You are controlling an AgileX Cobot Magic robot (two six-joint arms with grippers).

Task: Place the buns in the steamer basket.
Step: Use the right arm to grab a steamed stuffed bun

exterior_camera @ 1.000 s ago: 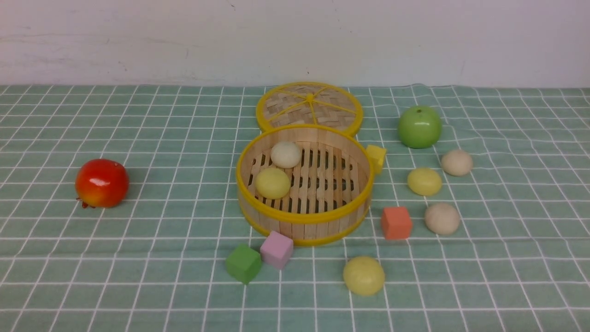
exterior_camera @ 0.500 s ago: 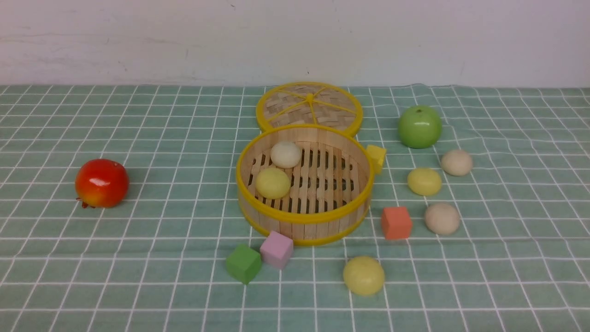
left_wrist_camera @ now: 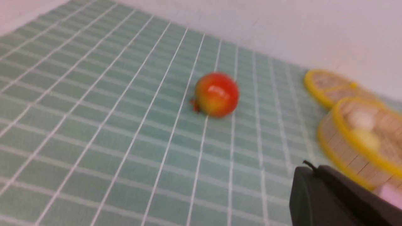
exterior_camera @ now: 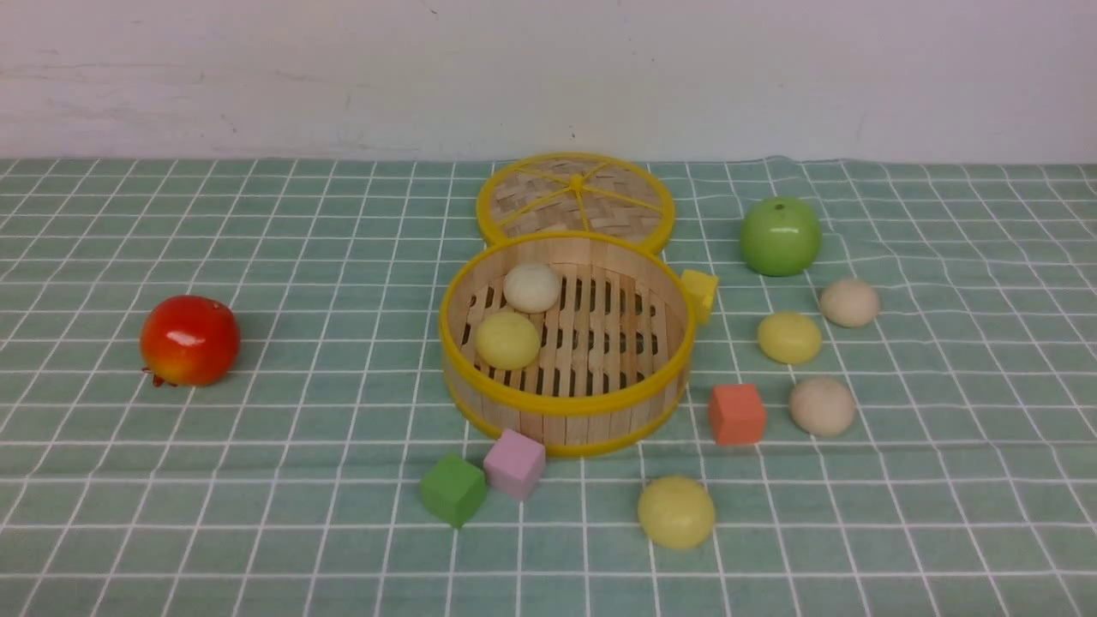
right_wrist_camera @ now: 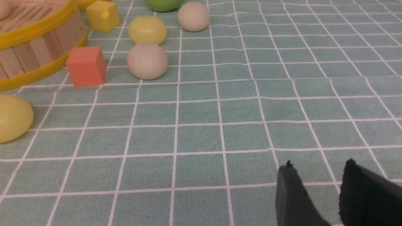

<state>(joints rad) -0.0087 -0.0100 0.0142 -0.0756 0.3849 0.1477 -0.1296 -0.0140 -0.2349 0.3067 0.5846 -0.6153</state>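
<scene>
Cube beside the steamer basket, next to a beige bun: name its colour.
The cube is plain orange-red; the right wrist view shows it best.

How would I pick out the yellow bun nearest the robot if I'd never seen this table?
Find the round bamboo steamer basket in the middle of the green checked cloth. In front of its right side, a pale yellow bun lies alone on the cloth. It is the only bun nearer the robot than the orange cube.
</scene>
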